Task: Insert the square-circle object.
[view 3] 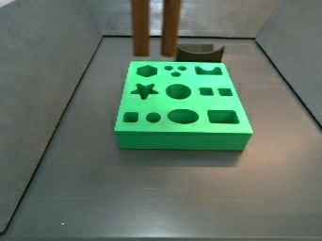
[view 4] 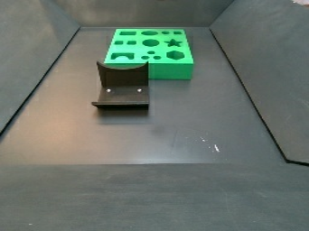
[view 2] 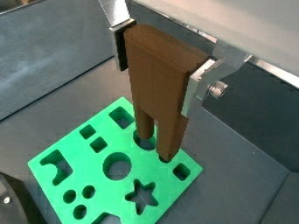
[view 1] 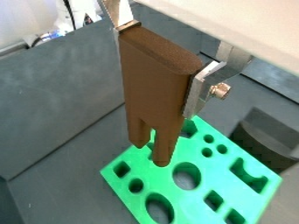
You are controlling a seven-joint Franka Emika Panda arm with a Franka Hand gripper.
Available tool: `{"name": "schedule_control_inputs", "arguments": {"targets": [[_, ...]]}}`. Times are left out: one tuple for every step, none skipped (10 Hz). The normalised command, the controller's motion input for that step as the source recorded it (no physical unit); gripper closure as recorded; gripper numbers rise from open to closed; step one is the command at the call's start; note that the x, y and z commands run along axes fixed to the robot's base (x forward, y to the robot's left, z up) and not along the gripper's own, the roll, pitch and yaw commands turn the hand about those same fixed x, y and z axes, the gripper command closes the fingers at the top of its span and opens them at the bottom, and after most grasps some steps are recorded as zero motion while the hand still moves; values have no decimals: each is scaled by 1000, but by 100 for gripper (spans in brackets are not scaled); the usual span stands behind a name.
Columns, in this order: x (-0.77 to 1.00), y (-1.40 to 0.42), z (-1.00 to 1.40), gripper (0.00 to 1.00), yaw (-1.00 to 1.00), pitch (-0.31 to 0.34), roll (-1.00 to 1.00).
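Observation:
My gripper [view 1: 163, 57] is shut on the square-circle object [view 1: 155, 83], a tall brown block held upright by its solid upper body between the two silver fingers; both wrist views show this [view 2: 160, 66]. Its two long prongs [view 2: 158, 131] point down over the green board [view 2: 163, 171] with its several shaped holes, their tips well above the board near one edge. In a side view only the two prongs [view 3: 154, 28] show, above the far edge of the board [view 3: 183, 138]; the gripper is out of frame there. The other side view shows the board [view 4: 151, 72] but neither block nor gripper.
The dark fixture [view 4: 121, 90] stands on the floor close to the board, and also shows behind the board [view 3: 199, 52] and in a wrist view [view 1: 267, 138]. Grey walls enclose the dark floor on all sides.

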Motion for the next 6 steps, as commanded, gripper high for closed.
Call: {"name": "schedule_control_inputs", "arguments": {"targets": [[-354,-83,-1000,100,0,-123,57],[-394,-129,-1000,100,0,-126,90],[-277,-149,-991,100,0,-147,79],[-269,-80,-889,100,0,-160,103],[-166,-11,-714,100,0,-127,24],[-26,-189,-526,100,0,-91,0]]}}
